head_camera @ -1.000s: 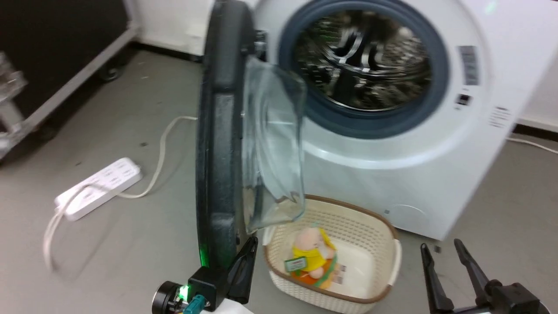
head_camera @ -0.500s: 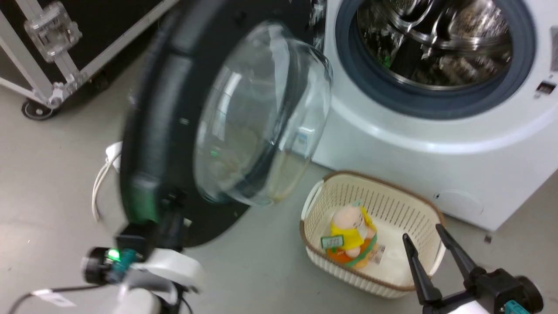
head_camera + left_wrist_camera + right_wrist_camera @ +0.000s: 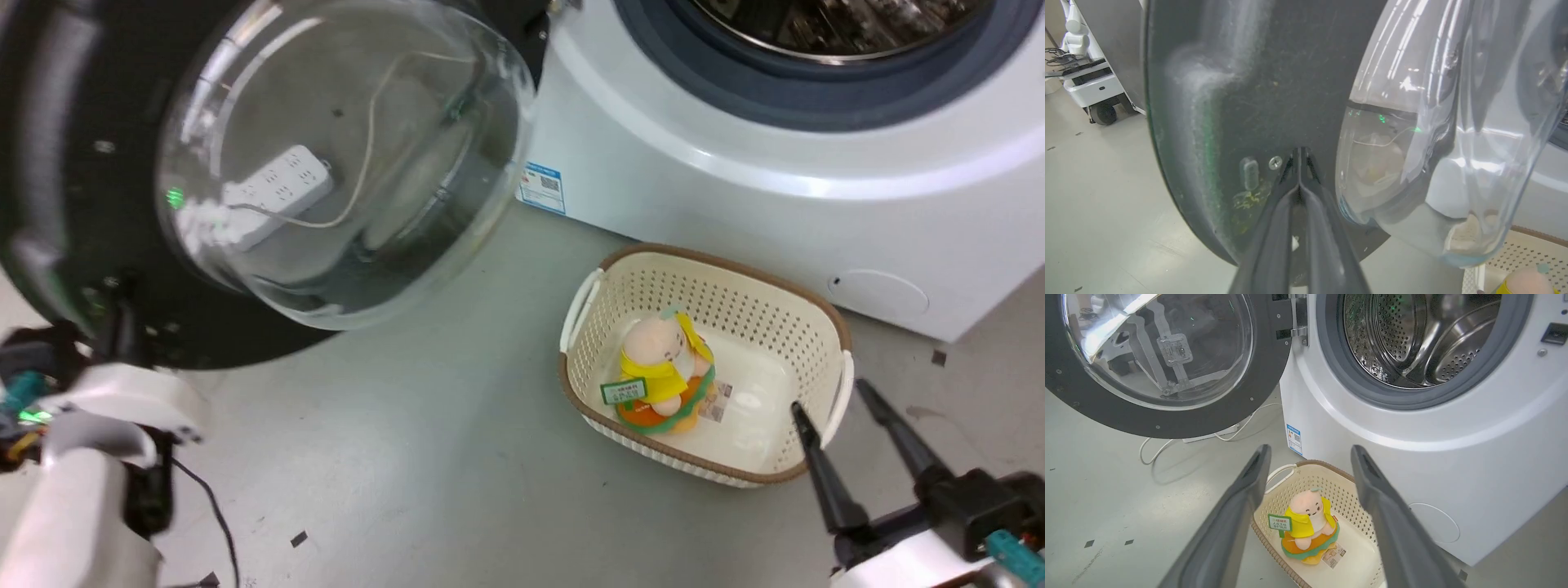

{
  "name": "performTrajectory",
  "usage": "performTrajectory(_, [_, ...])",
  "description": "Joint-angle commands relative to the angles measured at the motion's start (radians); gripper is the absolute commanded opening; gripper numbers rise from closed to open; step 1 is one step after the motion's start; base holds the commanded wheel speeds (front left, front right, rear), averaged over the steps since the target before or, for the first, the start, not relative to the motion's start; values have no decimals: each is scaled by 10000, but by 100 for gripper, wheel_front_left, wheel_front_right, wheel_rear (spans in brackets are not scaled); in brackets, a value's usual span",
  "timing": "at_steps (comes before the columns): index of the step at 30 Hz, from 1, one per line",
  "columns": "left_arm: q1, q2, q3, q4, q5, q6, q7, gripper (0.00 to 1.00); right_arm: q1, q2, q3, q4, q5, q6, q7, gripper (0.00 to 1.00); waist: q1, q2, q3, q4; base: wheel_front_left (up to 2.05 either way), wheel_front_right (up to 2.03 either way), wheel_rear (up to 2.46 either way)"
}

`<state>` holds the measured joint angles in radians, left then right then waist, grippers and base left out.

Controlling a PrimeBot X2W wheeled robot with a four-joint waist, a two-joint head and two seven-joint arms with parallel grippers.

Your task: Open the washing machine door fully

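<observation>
Head view: washing machine door (image 3: pixel 326 163) sits at upper left of frame, standing wide of the drum mouth (image 3: pixel 816 77) at top right. A white power strip (image 3: pixel 277 192) shows through the glass bowl. Right gripper (image 3: pixel 829 398) is at lower right, fingers apart, nothing between them. Its tips overlap the right rim of the basket (image 3: pixel 588 294); contact cannot be judged. A plush toy (image 3: pixel 661 367) sits in the basket.

Left wrist view: left gripper (image 3: pixel 1299 153) at bottom centre, fingers pressed together, holding nothing. Its tips are against the door's black inner face, just beside a screw (image 3: pixel 1275 163) and left of the glass bowl.

Right wrist view: door at upper left, joined to the machine by the hinge (image 3: pixel 1298 318) at top centre. The gripper's fingers stand wide apart, with basket and toy between them at bottom centre.
</observation>
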<state>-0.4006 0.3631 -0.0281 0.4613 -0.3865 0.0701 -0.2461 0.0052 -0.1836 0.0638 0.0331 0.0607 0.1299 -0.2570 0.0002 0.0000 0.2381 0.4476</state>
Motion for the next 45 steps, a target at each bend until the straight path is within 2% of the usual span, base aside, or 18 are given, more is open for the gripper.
performTrajectory(1, [-295, 151, 148, 237, -107, -62, -67, 0, -187, -129, -56, -91, -41, 8, -13, 100, -2, 0, 159, -121, 0, 0, 0])
performTrajectory(7, [-1087, 519, 501, 1216, -178, -304, -137, 0, -372, -342, -173, -235, -26, 8, 96, 100, -2, 0, 403, -275, 0, 0, 0])
performTrajectory(12, [-1145, 411, 581, 1152, 104, -423, -152, 0, -383, -229, -249, -180, -14, 8, 70, 100, -2, 0, 223, -366, 0, 0, 0])
performTrajectory(24, [736, -697, -258, -877, 1188, -702, -155, 0, -234, 568, -923, 117, -105, 8, -41, 100, -2, 0, -1494, -1047, 0, 0, 0])
performTrajectory(33, [2360, -1709, -727, -2077, 1067, -674, -156, 0, 405, 1058, -1436, -211, -322, 8, -45, 100, -2, 0, -2706, -2314, 0, 0, 0])
performTrajectory(43, [3992, -2278, -710, -2933, 1557, -443, -156, 0, 905, 1256, -1380, -353, -323, 8, -46, 100, -2, 0, -3033, -3608, 0, 0, 0])
performTrajectory(44, [4134, -2349, -739, -3011, 1649, -411, -156, 14, 961, 1266, -1371, -344, -302, 8, -46, 100, -2, 0, -3055, -3691, 0, 0, 0])
performTrajectory(45, [4281, -2414, -770, -3091, 1753, -360, -156, 99, 1017, 1274, -1352, -333, -284, 8, -46, 100, -2, 0, -3082, -3762, 0, 0, 0])
